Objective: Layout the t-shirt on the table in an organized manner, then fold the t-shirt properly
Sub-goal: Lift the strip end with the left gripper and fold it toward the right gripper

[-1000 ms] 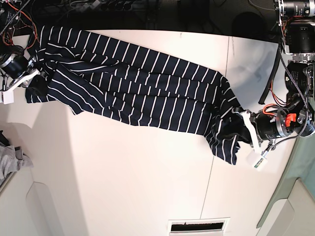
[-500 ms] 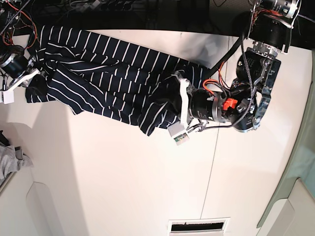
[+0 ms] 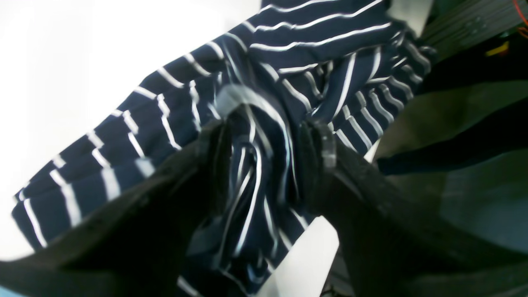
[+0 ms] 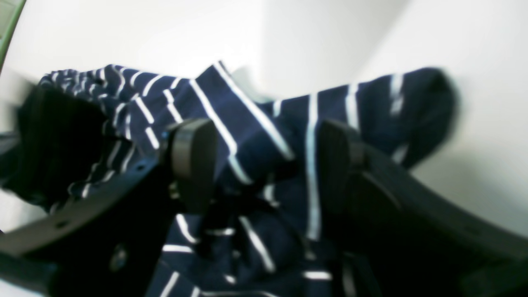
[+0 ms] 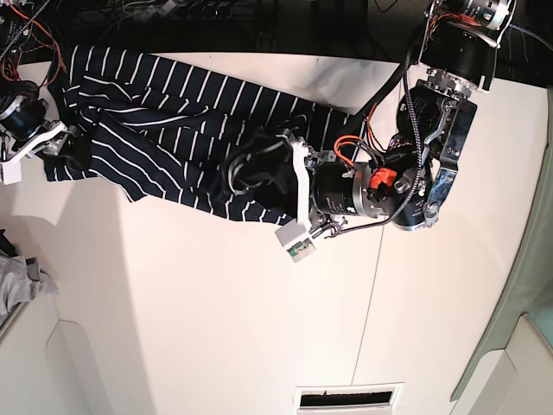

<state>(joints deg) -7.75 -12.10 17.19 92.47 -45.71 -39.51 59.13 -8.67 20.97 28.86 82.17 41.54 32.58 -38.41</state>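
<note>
Carrying t-shirt [image 5: 173, 130] hem further leftward, left claw [image 5: 289, 186] now parted.

Robotics lab: white table [image 5: 216, 328] bearing two robot arms with exposed red and black wiring [image 5: 26, 22], an orange-marked motor housing [image 5: 378, 180], and a cluttered dark rack [image 5: 259, 22] behind the table's far edge.

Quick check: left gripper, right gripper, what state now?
Left gripper: jaws parted, t-shirt fabric bunched between them; grip cannot be told.
Right gripper: jaws parted around shirt fabric; grip cannot be told.
</note>
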